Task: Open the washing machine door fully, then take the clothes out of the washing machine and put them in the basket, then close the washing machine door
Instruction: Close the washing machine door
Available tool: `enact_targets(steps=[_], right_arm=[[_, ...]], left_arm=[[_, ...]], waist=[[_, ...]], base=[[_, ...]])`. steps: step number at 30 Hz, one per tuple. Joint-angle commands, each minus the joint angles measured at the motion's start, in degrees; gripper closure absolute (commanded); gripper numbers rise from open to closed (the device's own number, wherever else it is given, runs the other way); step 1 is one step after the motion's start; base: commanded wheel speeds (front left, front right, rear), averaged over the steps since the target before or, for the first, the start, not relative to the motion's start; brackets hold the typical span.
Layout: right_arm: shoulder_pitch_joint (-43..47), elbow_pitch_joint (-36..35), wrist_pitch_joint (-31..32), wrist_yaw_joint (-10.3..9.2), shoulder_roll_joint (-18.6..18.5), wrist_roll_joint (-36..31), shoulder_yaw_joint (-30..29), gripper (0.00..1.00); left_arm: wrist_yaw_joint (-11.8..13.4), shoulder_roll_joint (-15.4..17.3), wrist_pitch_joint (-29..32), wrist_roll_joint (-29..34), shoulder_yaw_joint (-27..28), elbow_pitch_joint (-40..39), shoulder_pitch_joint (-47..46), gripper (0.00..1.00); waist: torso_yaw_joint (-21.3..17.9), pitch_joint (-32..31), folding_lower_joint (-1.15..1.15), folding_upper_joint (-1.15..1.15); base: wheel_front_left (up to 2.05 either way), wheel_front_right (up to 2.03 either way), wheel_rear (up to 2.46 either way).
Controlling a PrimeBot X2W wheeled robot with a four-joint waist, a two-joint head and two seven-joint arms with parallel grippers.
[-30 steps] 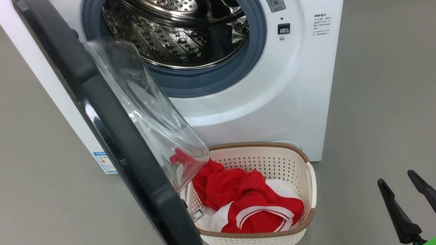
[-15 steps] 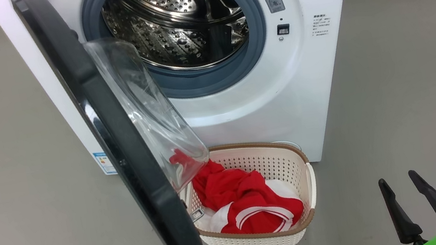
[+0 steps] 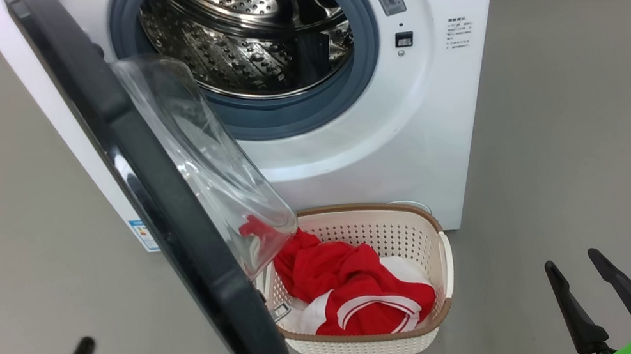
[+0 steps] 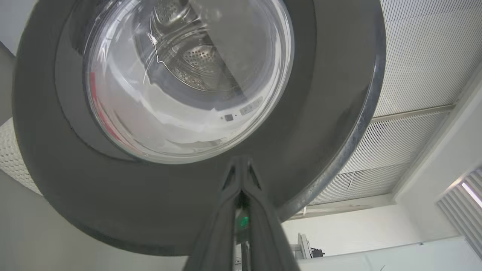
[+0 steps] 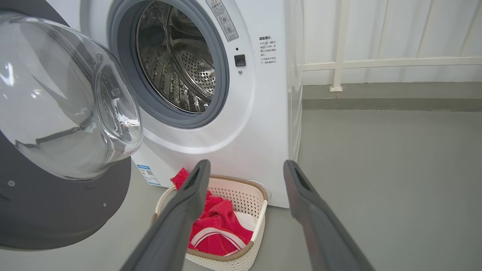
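From the head view, the washing machine (image 3: 350,151) stands on the grey floor (image 3: 572,125) with its door (image 3: 166,216) swung out to the robot's left, glass window bulging toward the steel drum (image 3: 252,39). The basket (image 3: 397,344) sits on the floor just in front of the machine, partly behind the door's lower edge, with the red and white clothes (image 3: 341,283) piled inside. The left end effector (image 3: 83,349) is low at the left and the right end effector (image 3: 572,263) low at the right, both well apart from the basket.

From the left wrist view, the left end effector's fingers are pressed together, empty, pointing at the door's dark outer rim below the window; I cannot tell whether they touch it.

From the right wrist view, the right end effector's fingers are spread wide with nothing between them, aimed toward the basket and the machine's front.
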Motion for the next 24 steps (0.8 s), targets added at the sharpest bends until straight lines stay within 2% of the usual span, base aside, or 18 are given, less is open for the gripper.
enact_targets(steps=[1, 4, 9, 13, 24], right_arm=[[-1.1, -1.3, -0.4, 0.28, -0.8, 0.4, 1.5, 0.0], [-1.2, -1.3, -0.4, 0.28, -1.0, 0.3, 1.6, 0.0], [-1.4, -1.4, -0.4, 0.28, -1.0, 0.1, 1.6, 0.0], [-1.9, -1.5, -0.4, 0.28, -1.0, 0.0, 1.4, 0.0], [-2.8, -2.0, -0.4, 0.28, -0.7, -0.2, 0.3, 0.0]], left_arm=[[-0.3, 1.4, 1.6, -0.3, 2.2, -2.0, -1.9, 1.0], [-0.3, 0.4, 5.9, 0.3, 2.5, -2.7, -2.4, 1.0], [-0.3, -2.2, 9.7, 2.0, 3.2, -2.8, -4.3, 1.0], [-0.3, -4.8, 11.5, 4.5, 3.6, -2.8, -6.4, 1.0], [-0.3, -8.9, 13.7, 7.9, 4.6, -3.3, -10.2, 1.0]], waist=[[-0.1, 0.2, 0.0, 0.0], [-0.5, 0.7, 0.0, 0.0], [-1.4, 1.4, 0.0, 0.0], [-2.8, 2.1, 0.0, 0.0], [-6.6, 3.6, 0.0, 0.0]], base=[[0.0, 0.0, 0.0], [0.0, 0.0, 0.0], [0.0, 0.0, 0.0], [0.0, 0.0, 0.0], [0.0, 0.0, 0.0]])
